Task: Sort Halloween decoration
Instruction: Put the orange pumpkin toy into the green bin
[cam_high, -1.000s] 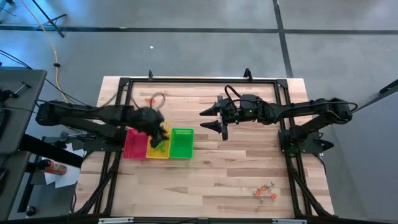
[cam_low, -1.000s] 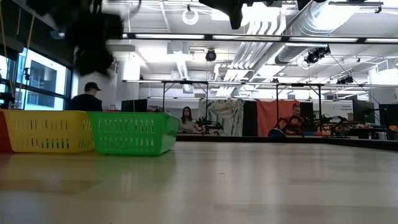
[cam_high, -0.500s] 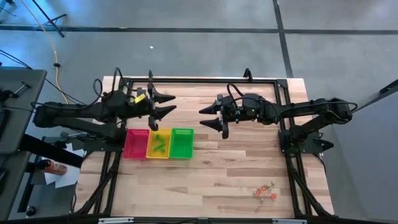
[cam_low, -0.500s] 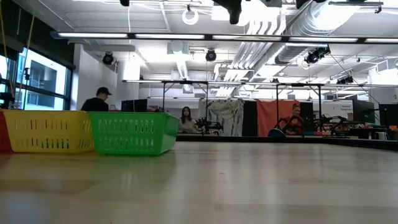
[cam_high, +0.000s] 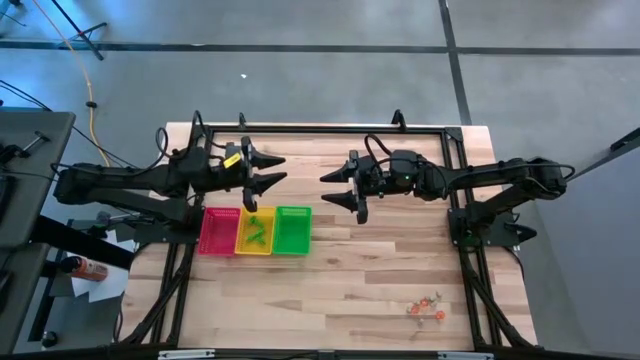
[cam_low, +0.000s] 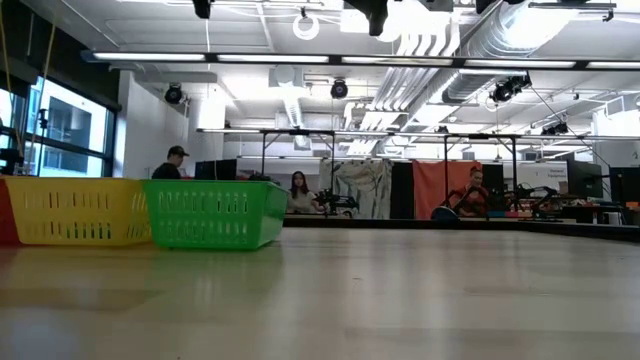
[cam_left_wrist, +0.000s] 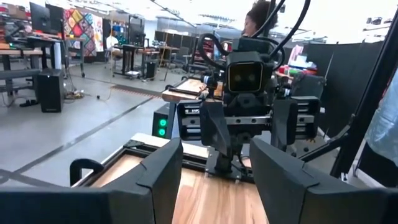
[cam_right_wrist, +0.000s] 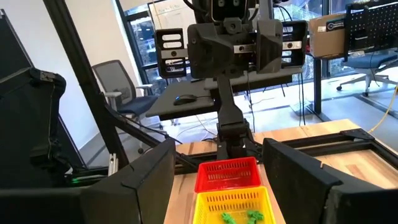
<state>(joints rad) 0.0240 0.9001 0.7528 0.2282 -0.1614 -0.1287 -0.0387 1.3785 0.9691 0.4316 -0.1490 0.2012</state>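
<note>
Green trinkets (cam_high: 256, 231) of the Halloween decoration are seen lying in the yellow tray (cam_high: 254, 247), the middle of three trays set edge to edge; the same green pieces are visible in the right wrist view (cam_right_wrist: 237, 216). A small cluster of orange trinkets (cam_high: 427, 307) is left unsorted on the table (cam_high: 380, 270) near its front right corner, well apart from the trays.

A second ago the left claw (cam_high: 266, 168) was low over the yellow tray; it has since been raised and drawn back behind the trays, jaws parted and nothing held. A deposit is judged just completed, with the orange cluster still to be fetched.

The right claw (cam_high: 340, 190) is held above mid-table, partly spread and empty, unchanged. The red tray (cam_high: 217, 230) and green tray (cam_high: 292, 230) flank the yellow one. No obstruction is noted between the claws and the orange cluster. People are seated in the room beyond.
</note>
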